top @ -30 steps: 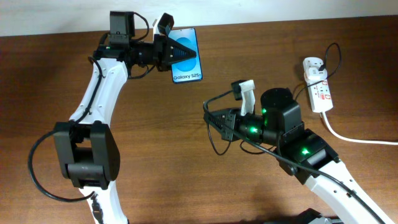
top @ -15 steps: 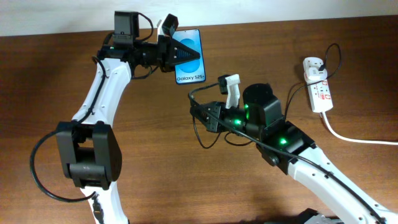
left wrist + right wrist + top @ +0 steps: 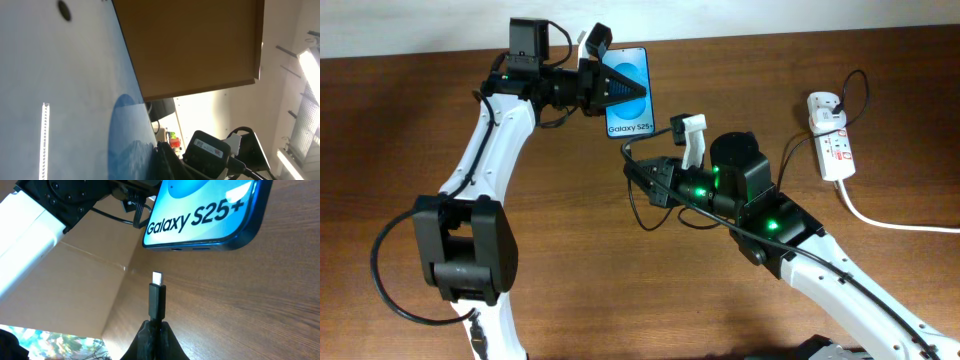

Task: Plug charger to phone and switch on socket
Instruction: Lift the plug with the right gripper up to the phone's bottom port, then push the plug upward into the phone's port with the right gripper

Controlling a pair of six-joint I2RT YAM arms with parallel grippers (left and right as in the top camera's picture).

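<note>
The phone (image 3: 630,100), blue screen reading "Galaxy S25+", is held off the table at the back, with my left gripper (image 3: 610,88) shut on its left side. In the left wrist view the phone's screen (image 3: 75,100) fills the left half, and one dark finger (image 3: 167,162) presses on it. My right gripper (image 3: 638,172) is shut on the charger's black connector (image 3: 157,297). The metal tip points at the phone's bottom edge (image 3: 200,246), a short gap below it. The socket (image 3: 832,140) lies at the far right with a plug (image 3: 823,106) in it.
The charger's thin black cable (image 3: 642,215) loops below my right gripper and runs under the right arm. A thick white cord (image 3: 880,222) leaves the socket toward the right edge. The brown table (image 3: 400,130) ends at a pale wall at the back.
My right gripper has moved left and toward the phone with the connector. My left gripper has shifted the phone slightly to the right.
</note>
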